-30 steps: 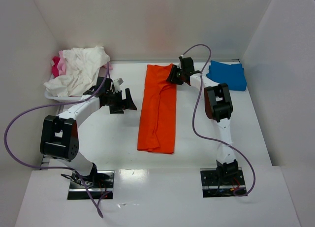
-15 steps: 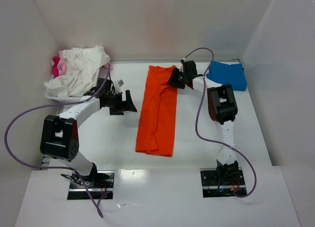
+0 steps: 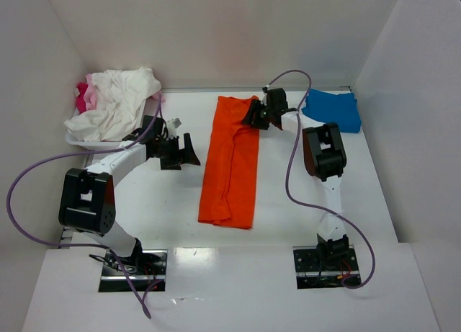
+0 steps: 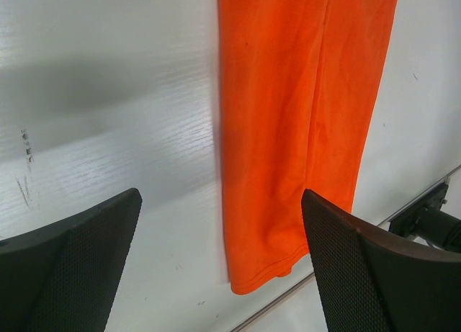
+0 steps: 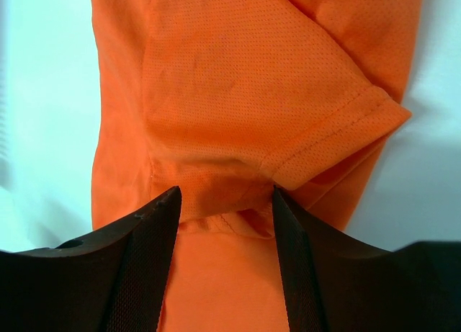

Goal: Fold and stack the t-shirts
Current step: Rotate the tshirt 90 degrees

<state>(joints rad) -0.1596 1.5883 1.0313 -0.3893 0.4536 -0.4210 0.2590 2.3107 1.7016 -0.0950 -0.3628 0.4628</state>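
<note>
The orange t-shirt (image 3: 232,166) lies folded into a long strip down the middle of the table. It also shows in the left wrist view (image 4: 295,116) and the right wrist view (image 5: 238,80). My right gripper (image 3: 256,116) is at the shirt's far right corner, its jaws narrowed on a bunch of orange cloth by a sleeve hem (image 5: 225,217). My left gripper (image 3: 189,150) is open and empty just left of the shirt. The blue t-shirt (image 3: 333,109) lies folded at the far right. White (image 3: 115,101) and pink (image 3: 83,96) shirts are heaped at the far left.
The heap of white and pink shirts sits in a low white tray (image 3: 74,139). White walls enclose the table on three sides. The table's front edge (image 3: 230,245) runs just past the orange shirt's near end.
The right gripper shifted slightly right and nearer, and the orange shirt's near end swung a little to the left. The left arm has hardly moved.
</note>
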